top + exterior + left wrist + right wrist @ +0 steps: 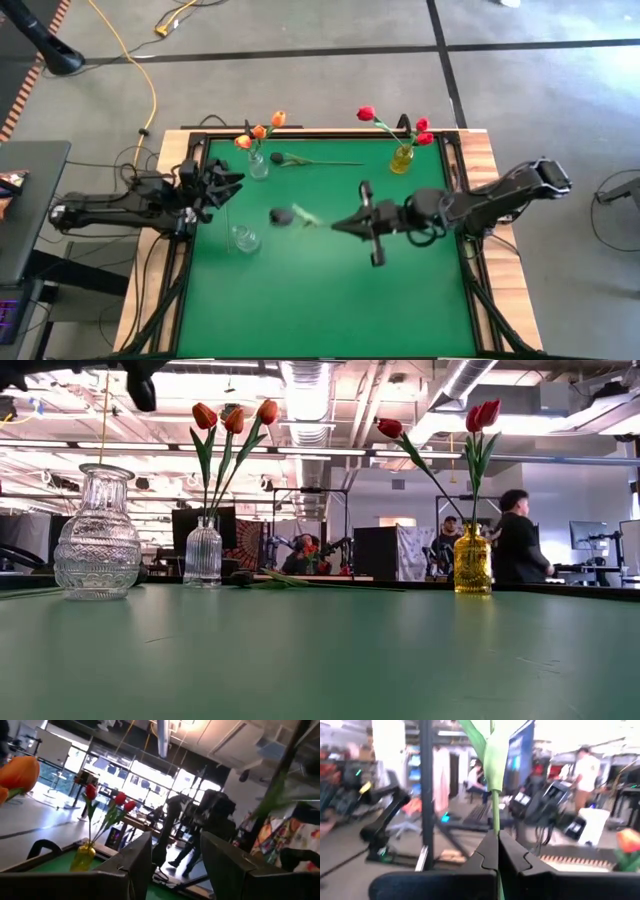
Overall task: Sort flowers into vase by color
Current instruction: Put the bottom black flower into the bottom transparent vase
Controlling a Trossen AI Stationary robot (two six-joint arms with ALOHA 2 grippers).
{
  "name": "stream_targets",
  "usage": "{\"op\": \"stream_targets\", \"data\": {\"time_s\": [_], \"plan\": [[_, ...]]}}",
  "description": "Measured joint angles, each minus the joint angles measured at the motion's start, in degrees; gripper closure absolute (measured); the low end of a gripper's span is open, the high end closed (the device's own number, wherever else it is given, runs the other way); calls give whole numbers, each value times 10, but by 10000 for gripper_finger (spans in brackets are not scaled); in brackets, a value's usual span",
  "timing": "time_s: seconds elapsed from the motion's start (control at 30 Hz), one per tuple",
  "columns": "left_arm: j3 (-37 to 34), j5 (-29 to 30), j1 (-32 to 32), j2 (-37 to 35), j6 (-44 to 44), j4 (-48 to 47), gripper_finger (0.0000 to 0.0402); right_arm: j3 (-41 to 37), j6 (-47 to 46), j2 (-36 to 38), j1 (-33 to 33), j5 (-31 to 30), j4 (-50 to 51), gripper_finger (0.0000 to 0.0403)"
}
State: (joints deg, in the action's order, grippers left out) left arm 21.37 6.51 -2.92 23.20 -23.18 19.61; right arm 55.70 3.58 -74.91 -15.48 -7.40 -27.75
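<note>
The right gripper [340, 226] is near the middle of the green table [300, 300]. Its two fingers [512, 855] are squeezed tight on a thin green stem [495, 815]. The dark flower [281, 216] on that stem hangs at 9 o'clock from the gripper, out over the mat.

The left gripper [232, 181] is moving by the table's 9 o'clock edge. Its fingers [137, 855] are half open and hold nothing.

An empty clear vase [243, 238] stands just past 7 o'clock from the dark flower, close to it. At the far edge, near 11 o'clock, a small clear vase [258, 165] holds the orange flowers [258, 131]. Near 1 o'clock a yellow vase [401, 159] holds the red flowers [420, 131]. One more flower [300, 160] lies flat between these two vases, its dark head just beside the clear one.

The near half of the table, from 4 to 8 o'clock, is bare green mat with lots of room.
</note>
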Motion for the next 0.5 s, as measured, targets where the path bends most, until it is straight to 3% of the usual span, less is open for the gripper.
{"op": "stream_targets", "data": {"time_s": [0.1, 0.33, 0.5], "plan": [[0, 9, 0, 58, 10, 52, 245, 0, 1, 15, 23, 4, -14, 382], [2, 54, 0, 188, 46, 223, 245, 0, -27, 42, 74, 110, -34, 381], [45, 39, 0, 273, 63, 253, 245, 0, -36, 41, 96, 150, -85, 381]]}}
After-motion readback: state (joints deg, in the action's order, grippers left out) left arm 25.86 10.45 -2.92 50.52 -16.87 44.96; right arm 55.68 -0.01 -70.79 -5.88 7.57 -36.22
